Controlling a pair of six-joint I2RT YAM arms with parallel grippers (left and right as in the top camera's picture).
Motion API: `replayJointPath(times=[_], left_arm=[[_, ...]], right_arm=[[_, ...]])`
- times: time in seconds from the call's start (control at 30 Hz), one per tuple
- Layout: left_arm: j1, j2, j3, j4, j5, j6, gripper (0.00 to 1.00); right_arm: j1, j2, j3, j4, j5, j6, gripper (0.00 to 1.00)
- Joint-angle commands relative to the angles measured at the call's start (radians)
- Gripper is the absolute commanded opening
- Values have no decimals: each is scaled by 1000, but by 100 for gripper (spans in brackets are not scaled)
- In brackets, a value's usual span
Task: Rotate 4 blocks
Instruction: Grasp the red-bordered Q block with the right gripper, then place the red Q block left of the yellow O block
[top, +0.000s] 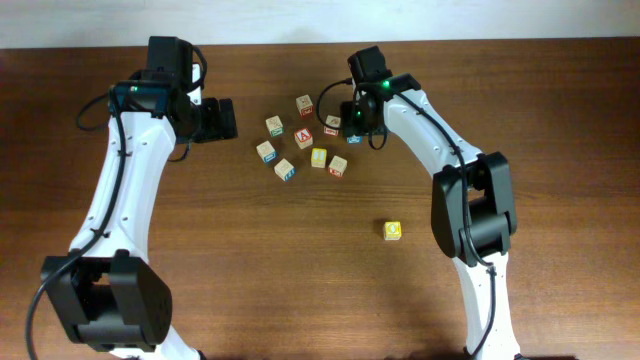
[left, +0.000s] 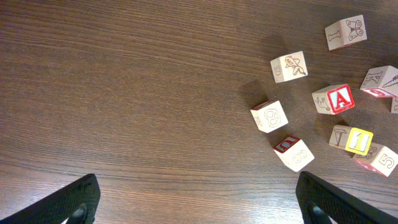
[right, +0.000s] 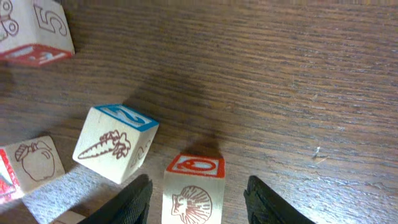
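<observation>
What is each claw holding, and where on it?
Nothing held. The right claw straddles the shell block, gaps showing at both sides; the left claw hangs open, empty.

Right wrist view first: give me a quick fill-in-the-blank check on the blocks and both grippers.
The red-topped block between the right gripper fingers shows a ___ on its side.
The carrot block has a blue-bordered number ___ on top.
Overhead, the lone block away from the cluster is ___.
The left gripper is ___, holding nothing.
Missing words: shell; 2; yellow; open.
</observation>
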Motion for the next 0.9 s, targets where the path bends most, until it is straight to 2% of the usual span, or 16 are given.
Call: replayJointPath(times=[0.0,0.07,0.2,0.3,0.47,0.6,0.7,0.8,0.87], left_arm=[[-2,4,13,-1,-6,-9,99],[-2,4,13,-1,-6,-9,99],[-2,4,13,-1,-6,-9,99],[-2,4,13,-1,-6,-9,99],[-2,4,13,-1,-6,-9,99],[-2,4,13,-1,-6,-9,99],[-2,4,13,-1,-6,-9,99],[-2,4,13,-1,-6,-9,99],[-2,4,13,-1,-6,-9,99]], right_arm=[[10,32,11,7,2,22,45],[10,37,11,7,6,23,35],[7,35,15,-21,12,58,23],[7,3,21,-102,8,92,15],[8,-119,138,-428,-64,99,13],[9,-247,146,-621,-97,78,14],[32,-277,134,-766,-89,59,14],[96,-277,36,-747,-85,59,13],[158,-277,-96,-663,-85,105,13]])
